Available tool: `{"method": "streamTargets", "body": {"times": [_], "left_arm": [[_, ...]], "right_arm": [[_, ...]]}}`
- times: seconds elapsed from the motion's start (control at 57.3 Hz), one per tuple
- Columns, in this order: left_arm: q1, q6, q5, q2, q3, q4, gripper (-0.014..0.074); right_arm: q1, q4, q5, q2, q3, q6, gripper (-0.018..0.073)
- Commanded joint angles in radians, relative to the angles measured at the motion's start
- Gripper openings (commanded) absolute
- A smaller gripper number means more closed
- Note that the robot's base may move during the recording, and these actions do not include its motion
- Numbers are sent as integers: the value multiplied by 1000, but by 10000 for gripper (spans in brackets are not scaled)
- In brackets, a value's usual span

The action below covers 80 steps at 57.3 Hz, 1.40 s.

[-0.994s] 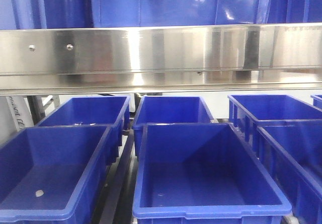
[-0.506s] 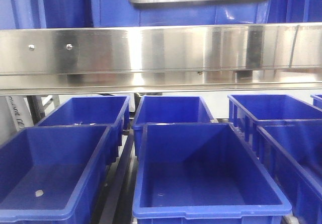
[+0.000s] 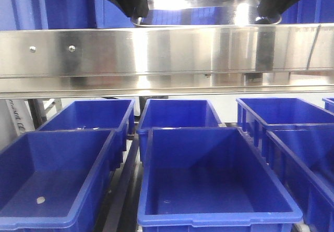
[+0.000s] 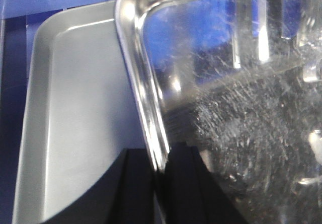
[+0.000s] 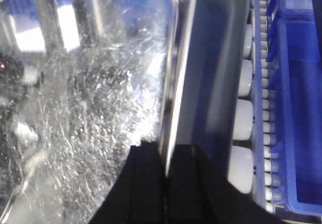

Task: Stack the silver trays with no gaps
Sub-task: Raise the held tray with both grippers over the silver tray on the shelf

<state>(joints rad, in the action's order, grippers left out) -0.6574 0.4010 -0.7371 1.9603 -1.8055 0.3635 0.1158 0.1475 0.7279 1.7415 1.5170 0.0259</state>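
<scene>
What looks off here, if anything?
The held tray, pinched at both rims by the left pincer and right pincer, hangs skewed over the lower tray: edges not parallel, not nested.

I seem to work on a factory or warehouse sorting line: rows of identical blue plastic bins (image 3: 219, 217) stand below a long stainless steel rail (image 3: 167, 52) fixed with screws (image 3: 71, 48), and white conveyor rollers (image 5: 242, 119) run alongside.

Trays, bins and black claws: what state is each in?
Upper silver tray: clamped at both end rims, held above the other, not nested.
Lower silver tray: lying underneath, empty.
Left gripper: shut on upper tray's rim.
Right gripper: shut on opposite rim.
Blue bins: open-topped, mostly empty.
</scene>
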Motion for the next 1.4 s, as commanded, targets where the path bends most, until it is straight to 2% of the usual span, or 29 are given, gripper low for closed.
{"method": "streamTargets", "body": {"times": [0.0,0.122,0.244,0.523,0.82,0.924,0.977,1.081,1.203,1.378], "left_arm": [[-13,-13,11,2,-4,-14,117],[-13,-13,13,2,-4,-14,185],[-13,-13,13,2,-4,-14,218],[-13,-13,8,0,-9,9,217],[-13,-13,-97,-54,-100,19,212],[-13,-13,-129,-90,-135,20,181],[-13,-13,-131,-114,-137,20,134],[-13,-13,-131,-164,-137,22,-36],[-15,-13,-133,-222,-137,25,-8],[-25,-13,-102,-314,-137,28,-9]], "right_arm": [[8,18,-24,-1,7,-16,34],[8,18,-26,-1,7,-16,123],[8,18,-29,-1,7,-16,120],[8,18,-40,-13,7,-16,120],[8,5,-25,-127,7,-16,120],[8,1,-23,-187,7,-16,118],[8,1,-20,-219,7,-16,117],[8,1,-11,-287,7,-18,53],[8,1,6,-367,7,-38,-97],[8,1,7,-501,-23,-64,-79]]}}
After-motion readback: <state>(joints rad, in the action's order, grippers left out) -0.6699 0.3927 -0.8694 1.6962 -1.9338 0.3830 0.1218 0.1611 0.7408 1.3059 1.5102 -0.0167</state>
